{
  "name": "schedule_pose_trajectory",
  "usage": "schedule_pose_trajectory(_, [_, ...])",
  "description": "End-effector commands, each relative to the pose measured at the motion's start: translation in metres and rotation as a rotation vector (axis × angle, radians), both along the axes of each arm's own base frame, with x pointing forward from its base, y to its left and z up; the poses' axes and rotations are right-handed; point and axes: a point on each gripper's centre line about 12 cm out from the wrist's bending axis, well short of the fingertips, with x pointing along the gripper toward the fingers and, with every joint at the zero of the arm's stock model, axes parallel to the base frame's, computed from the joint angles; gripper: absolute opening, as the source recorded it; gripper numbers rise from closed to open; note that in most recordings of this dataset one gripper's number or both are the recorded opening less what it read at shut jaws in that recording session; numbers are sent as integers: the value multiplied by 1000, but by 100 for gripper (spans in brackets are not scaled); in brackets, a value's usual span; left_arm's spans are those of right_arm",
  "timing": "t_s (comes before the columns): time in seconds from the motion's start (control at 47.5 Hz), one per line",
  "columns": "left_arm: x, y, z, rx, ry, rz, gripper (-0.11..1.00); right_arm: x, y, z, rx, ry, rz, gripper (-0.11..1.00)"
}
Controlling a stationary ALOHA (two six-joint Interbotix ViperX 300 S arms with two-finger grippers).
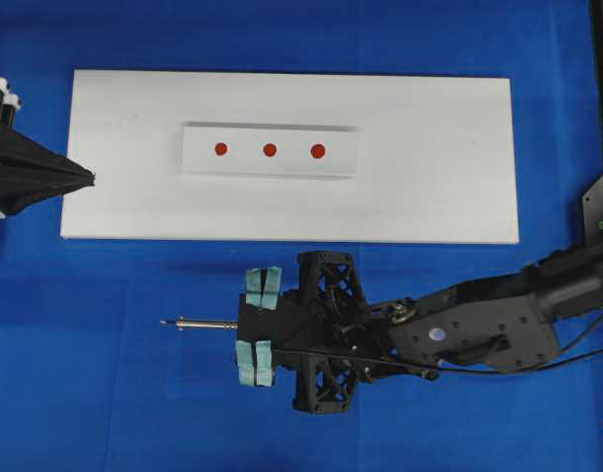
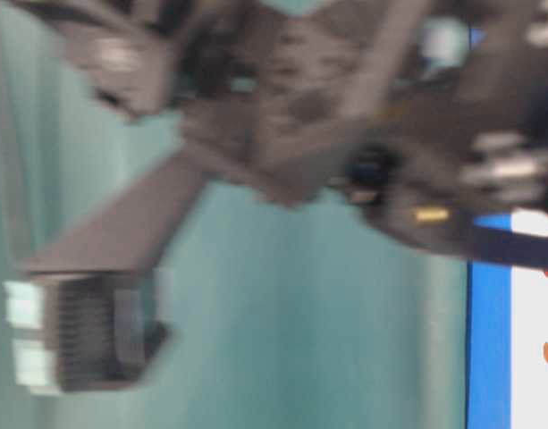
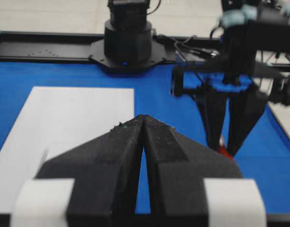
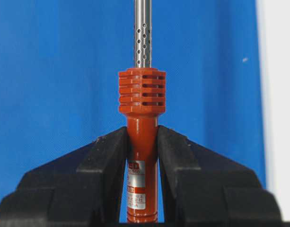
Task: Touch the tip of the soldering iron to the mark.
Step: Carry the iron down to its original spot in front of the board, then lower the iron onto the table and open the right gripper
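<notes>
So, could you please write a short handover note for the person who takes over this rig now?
Right gripper: shut on the soldering iron, holding its orange handle, above the blue mat below the white board.
Left gripper: shut, empty, at the board's left edge.
Tip: points left, away from the board.
Three red marks sit on the small raised plate; none touched yet.
Left to do: turn the tip toward a mark and touch it.

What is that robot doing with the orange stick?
The right gripper has its jaws shut on a soldering iron. In the overhead view the iron lies level over the blue mat, its tip pointing left, not yet at the white board with three red marks. The left gripper waits shut and empty at the board's left end.
</notes>
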Motion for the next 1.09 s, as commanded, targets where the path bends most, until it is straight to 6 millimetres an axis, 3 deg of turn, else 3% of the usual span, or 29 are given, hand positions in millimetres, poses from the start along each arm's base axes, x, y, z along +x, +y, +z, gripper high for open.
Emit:
schedule_pose_trajectory(0.0, [2, -1, 4, -1, -12, -5, 0, 4, 0, -2, 32, -53, 17, 6])
schedule_pose_trajectory(0.273, [2, -1, 4, 2, -12, -5, 0, 11, 0, -46, 95, -94, 65, 6])
schedule_pose_trajectory(0.442, [2, -1, 4, 1, -12, -4, 0, 12, 2, -64, 96, -80, 80, 6])
schedule_pose_trajectory(1.073, [1, -1, 5, 1, -15, -4, 0, 13, 3, -65, 106, -92, 88, 7])
